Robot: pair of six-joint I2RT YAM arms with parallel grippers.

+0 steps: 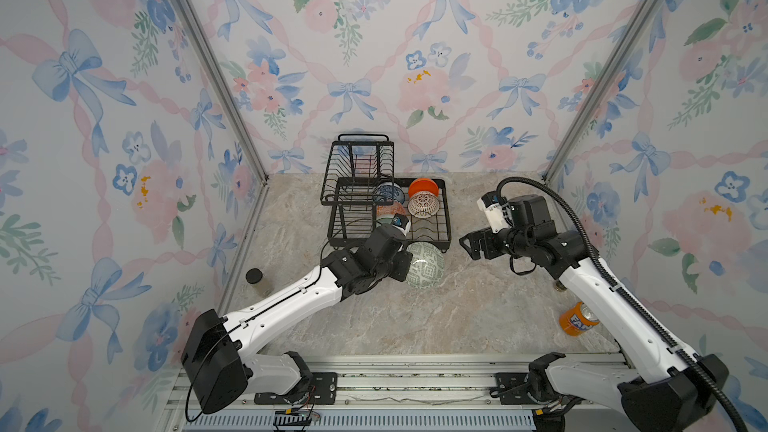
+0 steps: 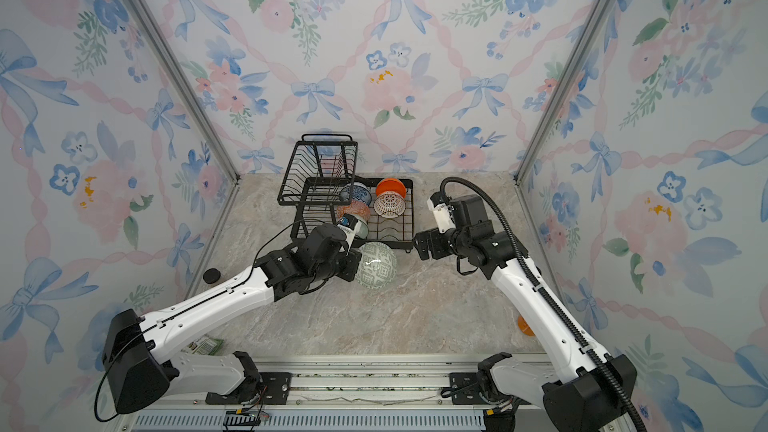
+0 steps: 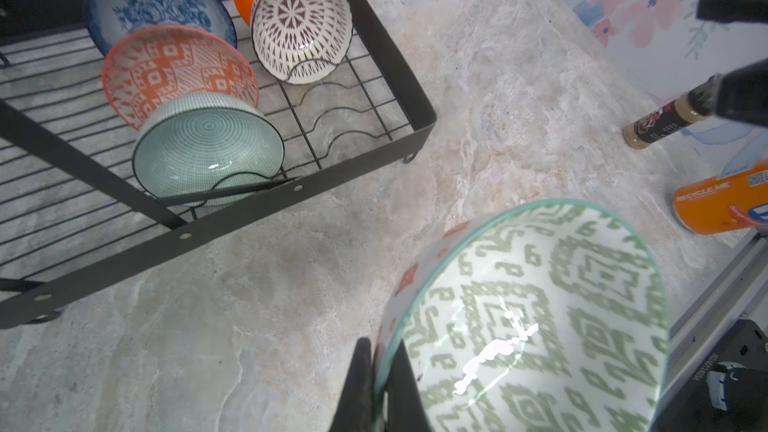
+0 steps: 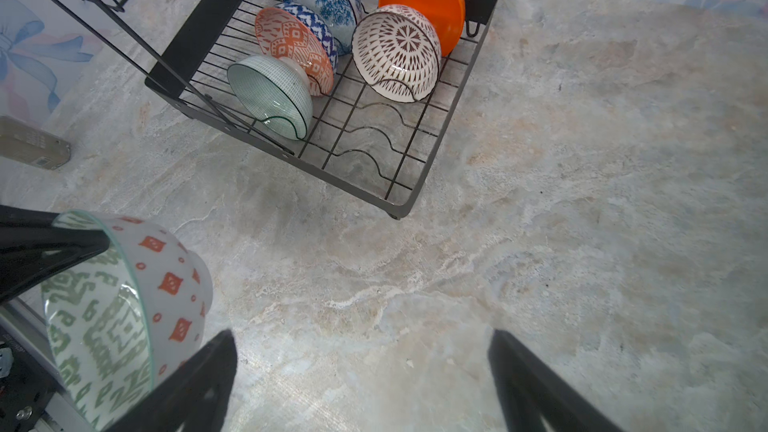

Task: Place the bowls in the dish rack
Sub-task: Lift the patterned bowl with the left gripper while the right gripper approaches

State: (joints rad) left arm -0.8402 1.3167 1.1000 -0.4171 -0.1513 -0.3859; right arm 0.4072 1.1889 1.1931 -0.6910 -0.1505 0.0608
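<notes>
Placement of the last bowl: my left gripper point(image 3: 379, 347) clamps the grey-green bowl point(image 3: 540, 326) by its rim, just near of the dish rack point(image 3: 249, 209). Next I'd lift it into a free near-right slot. My right gripper point(image 4: 361, 333) gapes empty.

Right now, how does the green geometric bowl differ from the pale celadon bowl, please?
The green geometric bowl is held at its rim by the left gripper, outside the dish rack; the pale celadon bowl stands on edge inside it. The first bears bold motifs, the second fine lines. Both are round.
</notes>
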